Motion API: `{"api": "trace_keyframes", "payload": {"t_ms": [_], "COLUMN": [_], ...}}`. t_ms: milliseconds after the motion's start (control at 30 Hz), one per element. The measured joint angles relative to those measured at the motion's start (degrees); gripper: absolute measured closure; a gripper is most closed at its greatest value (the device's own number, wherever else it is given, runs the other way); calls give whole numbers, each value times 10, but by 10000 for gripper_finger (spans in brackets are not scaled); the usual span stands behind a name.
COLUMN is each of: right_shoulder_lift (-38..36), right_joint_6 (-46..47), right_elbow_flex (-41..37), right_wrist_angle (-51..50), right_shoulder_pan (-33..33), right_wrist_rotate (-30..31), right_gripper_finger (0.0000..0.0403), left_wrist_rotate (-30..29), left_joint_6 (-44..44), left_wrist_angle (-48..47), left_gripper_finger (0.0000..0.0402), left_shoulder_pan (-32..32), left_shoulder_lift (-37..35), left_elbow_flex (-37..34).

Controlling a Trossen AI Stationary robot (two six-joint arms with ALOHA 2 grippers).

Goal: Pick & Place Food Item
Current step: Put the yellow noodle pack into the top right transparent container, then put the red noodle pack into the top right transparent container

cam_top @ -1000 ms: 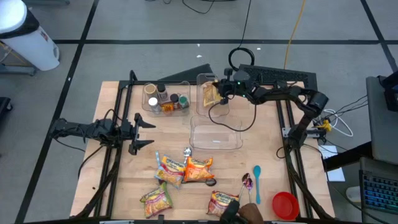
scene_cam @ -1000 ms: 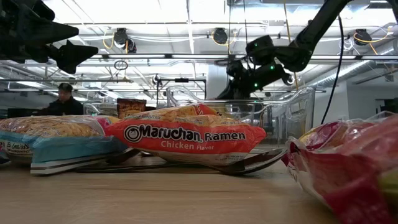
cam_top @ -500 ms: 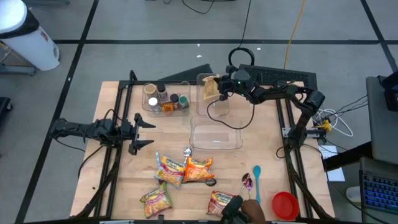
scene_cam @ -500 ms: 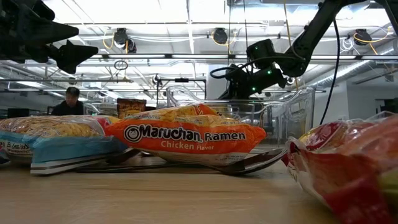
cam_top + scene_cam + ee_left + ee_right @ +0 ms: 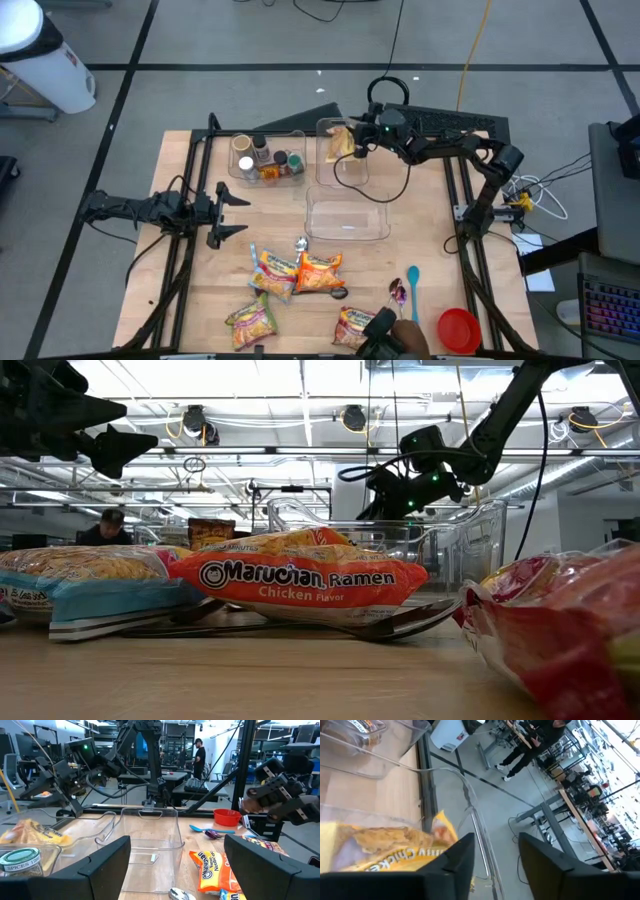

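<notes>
Right gripper [image 5: 357,146] is up at the far side of the table, poised over the clear bin [image 5: 345,170] there, and its fingers are parted with a gap showing in the right wrist view. Whether they pinch anything I can't tell; nothing sits between them in that view. Just past those fingers lies the yellow chicken ramen packet [image 5: 380,852], resting inside the bin, its crinkled end up against the clear wall. From above it shows as a tan shape [image 5: 338,143] in the bin's far end, right beside the gripper.

That packet looks light and crackly: soft film around a brittle noodle block. My read is it'll slide on smooth plastic and crunch if squeezed hard. The safest hold would be across a flat sealed end or the narrow middle, with gentle pressure.

Moving outward, a second, wider clear container [image 5: 347,216] sits empty nearer the middle of the table. Beside the first bin there's a tray of spice jars [image 5: 266,160]. Down at the near edge, more ramen packets [image 5: 298,272] lie scattered, with a blue spoon [image 5: 414,283] and a red bowl [image 5: 459,328] off toward the right arm's side.

Left gripper [image 5: 228,210] waits over the left half of the table, fingers spread wide, holding nothing. A person [image 5: 200,756] stands in the room beyond.
</notes>
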Motion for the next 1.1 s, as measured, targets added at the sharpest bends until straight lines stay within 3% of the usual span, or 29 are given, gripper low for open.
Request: {"api": "trace_keyframes", "payload": {"t_ms": [133, 267, 533, 900, 1100], "right_shoulder_lift": [0, -15, -123, -290, -306], "right_joint_6": [0, -3, 49, 312, 371], "right_elbow_flex": [0, 0, 0, 0, 0], "right_wrist_angle": [1, 5, -28, -215, -269], "right_shoulder_pan": [1, 10, 101, 321, 424], "right_wrist_rotate": [6, 53, 147, 139, 47], "right_gripper_finger": [223, 194, 175, 180, 180], "left_wrist_rotate": [0, 0, 0, 0, 0], "left_joint_6": [0, 0, 0, 0, 0], "left_wrist_angle": [0, 0, 0, 0, 0], "left_gripper_finger": [78, 78, 78, 78, 78], "left_shoulder_pan": [0, 0, 0, 0, 0], "left_shoulder_lift": [0, 0, 0, 0, 0], "left_elbow_flex": [0, 0, 0, 0, 0]}}
